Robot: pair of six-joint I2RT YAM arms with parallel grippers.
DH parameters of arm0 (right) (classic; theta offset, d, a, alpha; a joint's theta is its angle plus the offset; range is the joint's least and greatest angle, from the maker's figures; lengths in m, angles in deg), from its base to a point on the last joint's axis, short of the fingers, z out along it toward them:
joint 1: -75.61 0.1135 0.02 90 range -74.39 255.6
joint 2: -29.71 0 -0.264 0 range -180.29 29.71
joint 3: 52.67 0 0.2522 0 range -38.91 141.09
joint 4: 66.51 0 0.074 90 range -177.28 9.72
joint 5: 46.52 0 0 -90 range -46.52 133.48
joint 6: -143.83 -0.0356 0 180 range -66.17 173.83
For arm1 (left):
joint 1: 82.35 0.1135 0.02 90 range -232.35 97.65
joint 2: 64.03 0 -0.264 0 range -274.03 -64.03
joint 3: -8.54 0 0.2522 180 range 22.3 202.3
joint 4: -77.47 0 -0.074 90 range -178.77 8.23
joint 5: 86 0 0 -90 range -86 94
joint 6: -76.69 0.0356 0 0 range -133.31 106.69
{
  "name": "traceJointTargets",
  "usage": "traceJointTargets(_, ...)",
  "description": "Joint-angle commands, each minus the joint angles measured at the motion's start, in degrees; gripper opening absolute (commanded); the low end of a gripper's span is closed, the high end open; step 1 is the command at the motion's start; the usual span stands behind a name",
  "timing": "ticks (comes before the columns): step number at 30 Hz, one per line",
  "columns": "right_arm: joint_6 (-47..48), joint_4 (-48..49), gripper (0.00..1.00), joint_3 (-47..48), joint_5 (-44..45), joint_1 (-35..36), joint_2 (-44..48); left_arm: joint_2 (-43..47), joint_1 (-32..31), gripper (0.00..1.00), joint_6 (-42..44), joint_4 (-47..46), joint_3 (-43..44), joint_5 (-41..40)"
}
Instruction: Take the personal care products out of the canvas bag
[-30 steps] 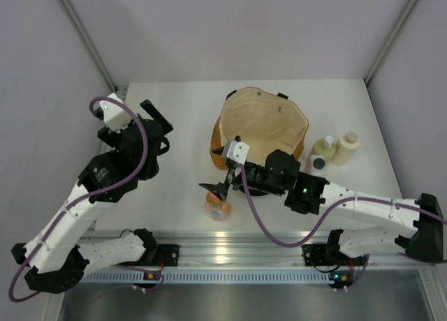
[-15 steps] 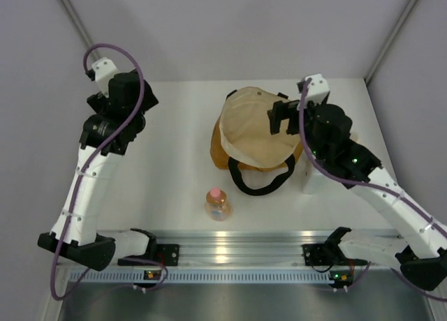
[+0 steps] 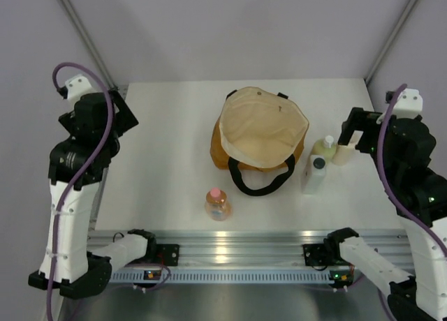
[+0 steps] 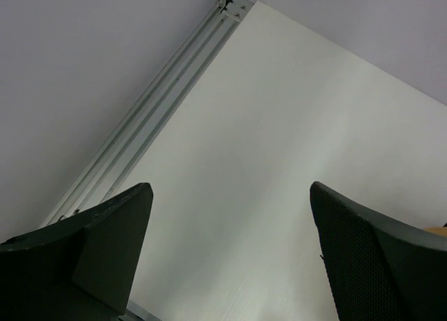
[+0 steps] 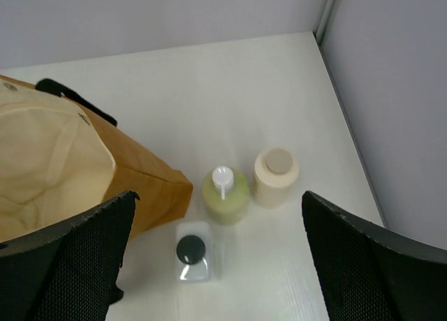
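Four bottles [image 3: 316, 173] stand outside the canvas bag [image 3: 262, 125], so the job looks done. The left gripper [image 4: 230, 195] and right gripper [image 5: 218, 220] hang spread, empty.

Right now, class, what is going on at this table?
Two robot arms are emptying a bag of toiletries. The bag stands open in the middle of the table, and nothing shows inside it. All four bottles are out: the orange bottle stands in front of the bag, and the white bottle, green bottle and cream bottle cluster to its right. The left claw and right claw are open, empty, out at the sides.
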Motion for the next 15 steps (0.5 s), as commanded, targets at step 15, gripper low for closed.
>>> traceJointTargets(15, -1.4, -17.7, 1.00, -7.2, 7.7, -1.1, 17.2, 20.0, 0.2, 0.98, -4.6, 1.1, -25.6, 0.3)
